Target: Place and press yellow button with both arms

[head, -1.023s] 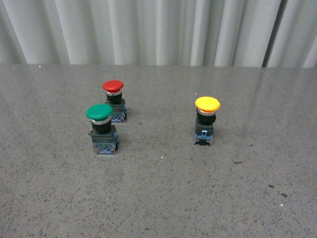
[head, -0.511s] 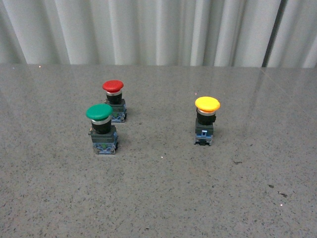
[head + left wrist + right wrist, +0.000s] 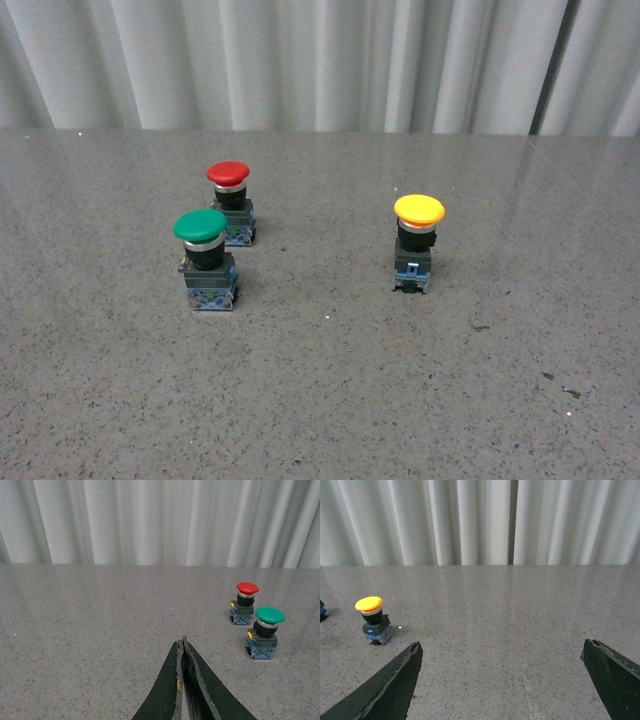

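Note:
The yellow button (image 3: 418,243) stands upright on the grey table, right of centre in the front view, with its yellow cap on top. The right wrist view shows this yellow button (image 3: 372,620) well off to one side of my right gripper (image 3: 502,647), which is open wide over bare table. My left gripper (image 3: 183,641) is shut with nothing between its fingers, apart from the other buttons. Neither arm appears in the front view.
A green-capped button (image 3: 206,259) and a red-capped button (image 3: 231,203) stand close together at the left of the grey speckled table (image 3: 330,390). In the left wrist view the green one (image 3: 266,632) and the red one (image 3: 245,602) show too. Pale curtains (image 3: 320,60) hang behind the table.

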You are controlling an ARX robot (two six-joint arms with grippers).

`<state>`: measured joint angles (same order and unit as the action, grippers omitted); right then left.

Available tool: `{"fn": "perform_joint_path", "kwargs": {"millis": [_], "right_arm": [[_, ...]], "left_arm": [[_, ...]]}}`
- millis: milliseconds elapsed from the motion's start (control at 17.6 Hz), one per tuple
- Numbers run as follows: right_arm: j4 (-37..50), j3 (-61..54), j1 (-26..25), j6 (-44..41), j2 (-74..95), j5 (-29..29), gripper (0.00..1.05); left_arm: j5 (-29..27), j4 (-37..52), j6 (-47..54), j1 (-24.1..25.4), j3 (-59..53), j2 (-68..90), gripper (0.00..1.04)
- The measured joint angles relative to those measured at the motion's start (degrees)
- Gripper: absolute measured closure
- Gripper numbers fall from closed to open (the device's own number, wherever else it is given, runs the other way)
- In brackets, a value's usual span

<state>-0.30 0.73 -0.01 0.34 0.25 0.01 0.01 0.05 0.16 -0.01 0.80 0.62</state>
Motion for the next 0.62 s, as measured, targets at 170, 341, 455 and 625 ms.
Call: {"fn": "perform_joint_path", "kwargs": {"millis": [170, 341, 455, 625], "right_arm": [[0.0, 0.0, 0.0, 0.0, 0.0, 0.0, 0.07], [0.0, 0.0, 0.0, 0.0, 0.0, 0.0, 0.07], [0.0, 0.0, 0.0, 0.0, 0.0, 0.0, 0.07], [0.0, 0.0, 0.0, 0.0, 0.0, 0.0, 0.07]], "left_arm": [[0.0, -0.3, 0.0, 0.0, 0.0, 0.0, 1.03], [0.0, -0.2, 0.0, 0.0, 0.0, 0.0, 0.90], [0.0, -0.2, 0.0, 0.0, 0.0, 0.0, 0.70], [0.0, -0.2, 0.0, 0.0, 0.0, 0.0, 0.47]]}}
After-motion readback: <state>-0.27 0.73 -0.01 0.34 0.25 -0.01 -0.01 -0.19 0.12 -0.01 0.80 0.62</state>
